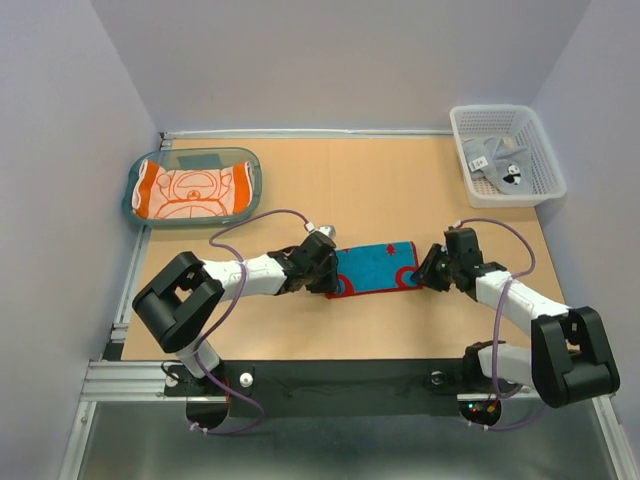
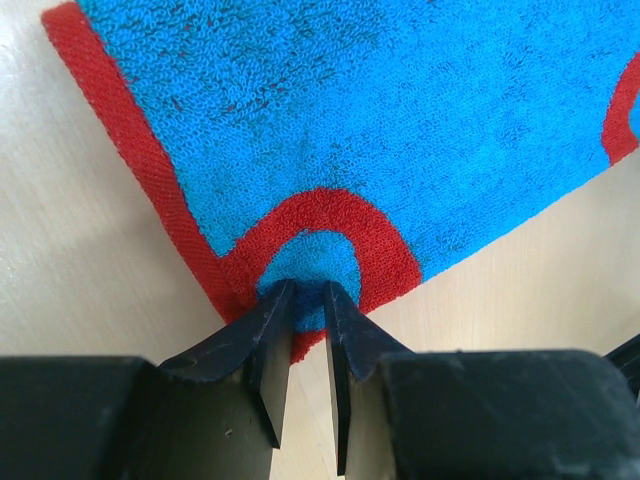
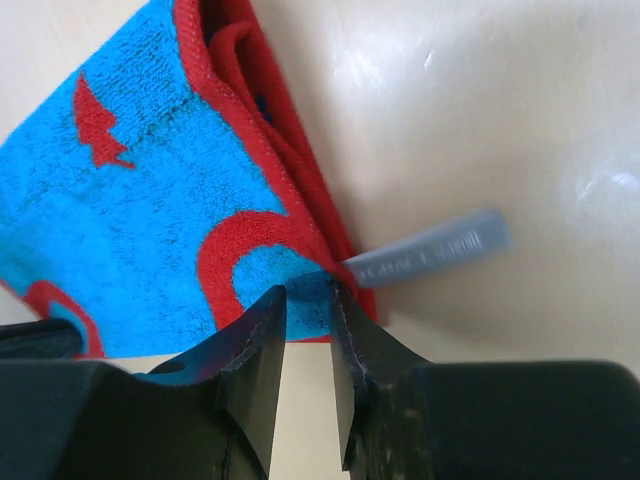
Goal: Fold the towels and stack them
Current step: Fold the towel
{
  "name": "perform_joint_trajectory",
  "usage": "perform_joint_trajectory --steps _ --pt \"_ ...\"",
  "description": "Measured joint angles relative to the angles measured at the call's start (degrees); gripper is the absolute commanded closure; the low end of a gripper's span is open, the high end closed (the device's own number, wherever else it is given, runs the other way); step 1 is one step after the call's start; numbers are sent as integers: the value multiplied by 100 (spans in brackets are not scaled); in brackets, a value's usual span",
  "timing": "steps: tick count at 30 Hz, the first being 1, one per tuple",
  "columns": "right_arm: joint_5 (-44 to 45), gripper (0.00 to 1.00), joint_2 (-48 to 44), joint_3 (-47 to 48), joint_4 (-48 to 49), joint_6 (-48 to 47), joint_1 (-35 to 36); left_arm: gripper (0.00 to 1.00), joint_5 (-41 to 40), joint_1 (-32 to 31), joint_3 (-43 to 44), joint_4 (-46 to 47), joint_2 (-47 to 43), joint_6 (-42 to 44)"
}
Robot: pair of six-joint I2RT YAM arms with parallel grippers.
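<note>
- Pinching a corner of the blue towel (image 1: 372,268), the left gripper (image 2: 308,300) is clamped on its left end.
- The right gripper (image 3: 308,298) grips the right-end corner (a grey tag (image 3: 430,250) pokes out beside its fingers).
- The blue towel, red-edged and folded, lies flat in the middle of the table (image 1: 400,190) between both grippers.
- Far left, an orange towel (image 1: 190,190) lies in the tray (image 1: 253,175).
- Far right, a grey towel (image 1: 492,160) sits in the basket (image 1: 548,160).

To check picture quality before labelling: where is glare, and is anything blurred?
Right wrist view: white glare on the table, right side; blue and red towel sharp. Left wrist view: the towel's pile crisp, no glare. Top view: even light, soft shadows.
</note>
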Motion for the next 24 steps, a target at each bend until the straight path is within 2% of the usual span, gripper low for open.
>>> perform_joint_trajectory --steps 5,9,13,14,15,20,24 --pt "173 70 -142 -376 229 249 -11 65 -24 42 -114 63 -92 -111" --pt "234 62 -649 -411 105 297 -11 49 -66 42 -114 -70 -197 -114" --pt "90 55 -787 -11 76 291 -11 37 -125 50 37 -479 -365 -72" --pt "-11 54 -772 127 203 306 -11 30 -140 57 118 -546 -398 -55" --pt "-111 52 -761 199 361 315 -11 26 -151 66 225 -616 -415 -50" --pt "-688 50 -249 260 1753 654 -7 27 -367 79 927 -459 -435 -4" --pt "-918 50 404 258 2734 870 35 40 -446 162 1423 94 -162 17"
